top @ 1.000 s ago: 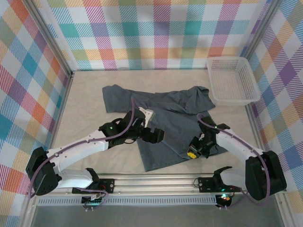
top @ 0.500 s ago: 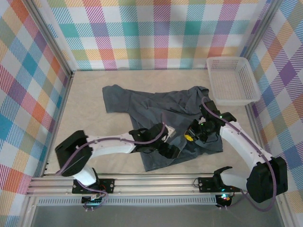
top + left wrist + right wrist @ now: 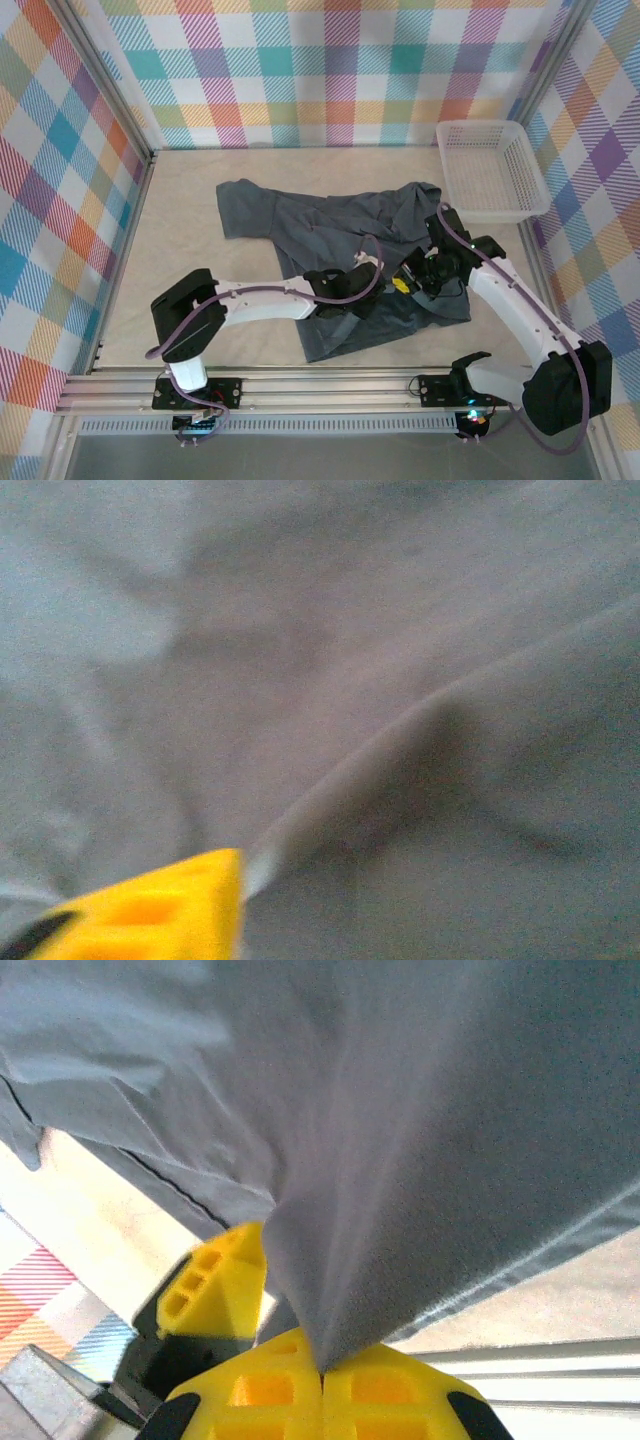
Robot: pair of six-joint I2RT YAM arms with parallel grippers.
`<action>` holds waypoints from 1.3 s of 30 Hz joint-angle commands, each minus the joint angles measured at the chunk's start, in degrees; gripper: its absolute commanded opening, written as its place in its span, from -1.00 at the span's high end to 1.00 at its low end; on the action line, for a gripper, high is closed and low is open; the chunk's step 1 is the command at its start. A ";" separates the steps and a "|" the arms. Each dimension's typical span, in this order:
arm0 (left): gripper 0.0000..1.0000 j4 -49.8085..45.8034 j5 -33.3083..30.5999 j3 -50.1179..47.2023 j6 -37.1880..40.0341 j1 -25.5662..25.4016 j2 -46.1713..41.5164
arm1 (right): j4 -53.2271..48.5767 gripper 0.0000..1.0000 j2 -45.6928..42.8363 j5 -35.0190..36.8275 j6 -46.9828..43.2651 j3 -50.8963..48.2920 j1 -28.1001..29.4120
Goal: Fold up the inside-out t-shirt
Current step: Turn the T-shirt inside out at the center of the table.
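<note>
A plain slate blue-grey soft cloth t-shirt with short sleeves (image 3: 300, 215) lies rumpled across the middle of a pale beige table (image 3: 180, 250), seen from above. One sleeve reaches toward the far left. The other side bunches toward the far right, near an empty white mesh plastic basket (image 3: 490, 175) in the far right corner; whether cloth and basket touch cannot be told. The shirt's lower part runs toward the silver metal rail (image 3: 330, 385) at the near edge. Walls of bright multicoloured plaid (image 3: 300, 70) enclose the table. The white-and-black left arm stretches low from the near left across the shirt, and its left gripper (image 3: 372, 292) sits on the cloth just right of centre. The right arm bends in from the near right, and the right gripper (image 3: 403, 284) meets the shirt just beside the left one. In the right wrist view, the right gripper (image 3: 320, 1372) has its two yellow fingers pressed together with a peak of grey fabric (image 3: 400, 1110) pinched between them, the cloth fanning upward in taut folds. One yellow finger of the left gripper (image 3: 215, 1280) shows close by, half behind the cloth. In the blurred left wrist view, a single yellow finger (image 3: 150, 920) sits at the bottom beside a raised ridge of fabric (image 3: 350, 680); whether the left gripper is closed or apart cannot be told.
</note>
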 commanded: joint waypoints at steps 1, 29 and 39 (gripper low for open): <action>1.00 -4.11 6.87 0.45 -3.87 4.73 -8.01 | 2.62 0.69 1.54 1.91 -18.60 3.38 -0.36; 1.00 -6.26 39.40 24.69 -17.82 16.52 -14.13 | 101.07 1.00 21.09 46.01 -99.37 -23.07 20.46; 1.00 -12.96 38.61 40.59 -11.93 16.59 -10.03 | 67.23 1.00 19.19 17.66 -71.80 -8.09 7.09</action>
